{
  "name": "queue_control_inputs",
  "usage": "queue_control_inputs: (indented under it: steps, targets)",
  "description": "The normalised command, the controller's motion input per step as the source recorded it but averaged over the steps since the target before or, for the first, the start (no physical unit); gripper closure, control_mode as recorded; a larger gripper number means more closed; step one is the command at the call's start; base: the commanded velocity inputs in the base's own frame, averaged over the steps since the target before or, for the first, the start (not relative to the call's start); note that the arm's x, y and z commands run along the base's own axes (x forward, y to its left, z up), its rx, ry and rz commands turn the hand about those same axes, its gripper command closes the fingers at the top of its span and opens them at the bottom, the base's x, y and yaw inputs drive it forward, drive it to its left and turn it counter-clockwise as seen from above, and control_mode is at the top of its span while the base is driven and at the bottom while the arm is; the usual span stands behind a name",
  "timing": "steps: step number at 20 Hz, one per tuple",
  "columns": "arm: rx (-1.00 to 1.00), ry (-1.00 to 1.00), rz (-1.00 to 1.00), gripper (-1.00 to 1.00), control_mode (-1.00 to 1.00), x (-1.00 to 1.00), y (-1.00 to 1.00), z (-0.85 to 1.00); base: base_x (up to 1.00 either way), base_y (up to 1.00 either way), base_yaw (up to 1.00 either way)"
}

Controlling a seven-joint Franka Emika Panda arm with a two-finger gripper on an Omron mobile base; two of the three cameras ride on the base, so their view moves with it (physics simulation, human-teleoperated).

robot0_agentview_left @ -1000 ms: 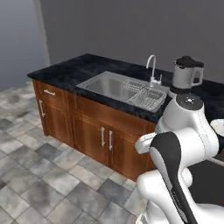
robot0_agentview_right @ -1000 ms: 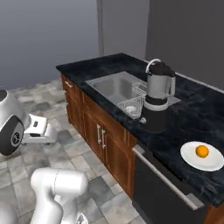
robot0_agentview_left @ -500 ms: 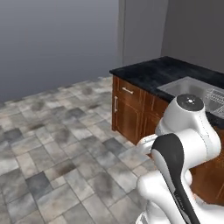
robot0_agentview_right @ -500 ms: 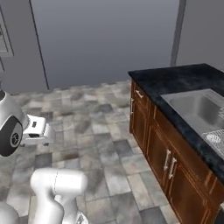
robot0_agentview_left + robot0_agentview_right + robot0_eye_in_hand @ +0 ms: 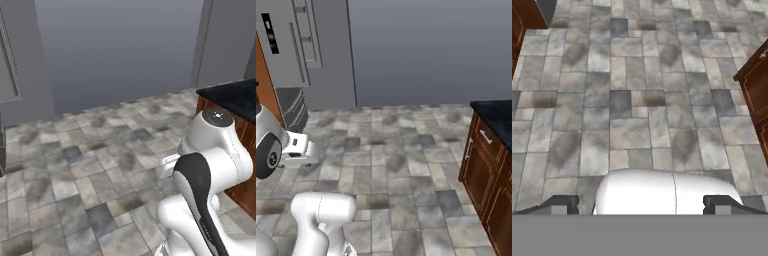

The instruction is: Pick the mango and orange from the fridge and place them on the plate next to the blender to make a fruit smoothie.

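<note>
Standing at the upper left of your right base view, the fridge [image 5: 303,47] is the one task item on record: a tall grey appliance, its face carrying long vertical bar handles, with a dark strip near its top left corner. A brown wooden panel [image 5: 266,80] runs down its left side, and below that sits a darker grey ribbed section near the floor.

You have one gripper [image 5: 641,202] to account for. In the hand view its two dark fingertips [image 5: 559,204] rise at the bottom, one at the left and one at the right, set well apart. The jaws stand wide and hold nothing. The camera looks down past them onto bare floor tiles [image 5: 637,100].

Count two runs of brown wooden cabinetry in the hand view: one corner at the upper left [image 5: 524,15] and one at the right edge [image 5: 757,85]. In the right base view a single cabinet block [image 5: 488,180] stands at the right, with one pale bar handle visible on its drawer front and a black countertop [image 5: 496,112] above it. The same counter [image 5: 232,97] shows at the right of your left base view, behind the arm [image 5: 210,165].

Grey-brown stone tiles [image 5: 391,165] cover the open floor between the fridge and the cabinets. A plain grey wall [image 5: 120,50] closes the far side in both base views.
</note>
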Motion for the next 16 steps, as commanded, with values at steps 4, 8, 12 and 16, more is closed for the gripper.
queue_control_inputs:
  steps: [4, 8, 12, 16]
  targets:
    - [0.00, 0.00, 0.00, -1.00, 1.00, 0.00, 0.00, 0.00, 1.00, 0.94, 0.21]
    - [0.00, 0.00, 0.00, -1.00, 1.00, 0.00, 0.00, 0.00, 1.00, 0.51, 0.07]
    - [0.00, 0.00, 0.00, -1.00, 1.00, 0.00, 0.00, 0.00, 1.00, 0.08, 0.00]
    - [0.00, 0.00, 0.00, -1.00, 1.00, 0.00, 0.00, 0.00, 1.00, -0.29, 0.00]
